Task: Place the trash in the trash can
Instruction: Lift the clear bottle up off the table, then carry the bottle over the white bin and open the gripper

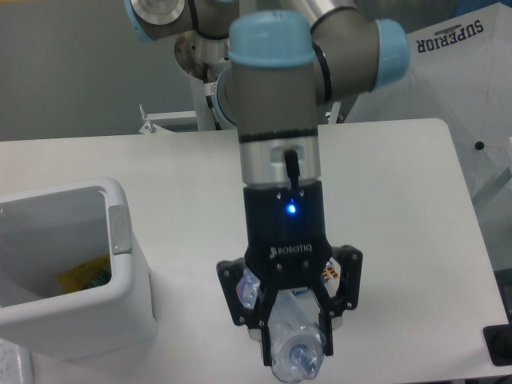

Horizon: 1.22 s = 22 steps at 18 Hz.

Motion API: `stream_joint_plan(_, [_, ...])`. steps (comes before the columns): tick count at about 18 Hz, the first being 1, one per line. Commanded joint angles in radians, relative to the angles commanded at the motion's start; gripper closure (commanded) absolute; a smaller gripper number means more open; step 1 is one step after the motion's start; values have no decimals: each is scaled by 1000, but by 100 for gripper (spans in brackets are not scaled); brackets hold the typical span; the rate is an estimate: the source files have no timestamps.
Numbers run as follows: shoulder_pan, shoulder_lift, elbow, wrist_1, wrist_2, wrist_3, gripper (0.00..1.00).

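Note:
My gripper slants well toward the front over the front middle of the table and is shut on the clear plastic bottle. The bottle hangs between the fingers, its cap end toward the camera and its other end showing at the left behind the gripper. It looks lifted off the table. Of the blue snack packet, only a small orange and red sliver shows behind the gripper body. The white trash can stands at the left edge, well left of the gripper, with its top open.
A yellow item lies inside the trash can. The robot's base stands at the back of the table. A white umbrella is off the right side, and a dark object sits at the lower right edge.

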Motion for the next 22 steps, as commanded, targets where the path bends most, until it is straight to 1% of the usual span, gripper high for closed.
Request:
stream_joint_plan(3, [-5,3,-3,0,-2,-15,40])
stream_joint_plan(5, [-18,12,-6,0,-18,-49,40])
stream_joint_plan(8, [-40,51,-47,0,-31,-71,40])
stream_joint_plan(10, [-51,61,-69,0,-52,-72,40])
stream_joint_plan(12, [-63,89,-92,0,-83,-80,40])
stream_joint_plan(15, [-86,106,-109,0,-115,-81,40])
stream_joint_plan(18, [-115,109,-109,0,-141,-81,40])
stream_joint_plan(22, [-159,97,-112,0,-160,-77,40])
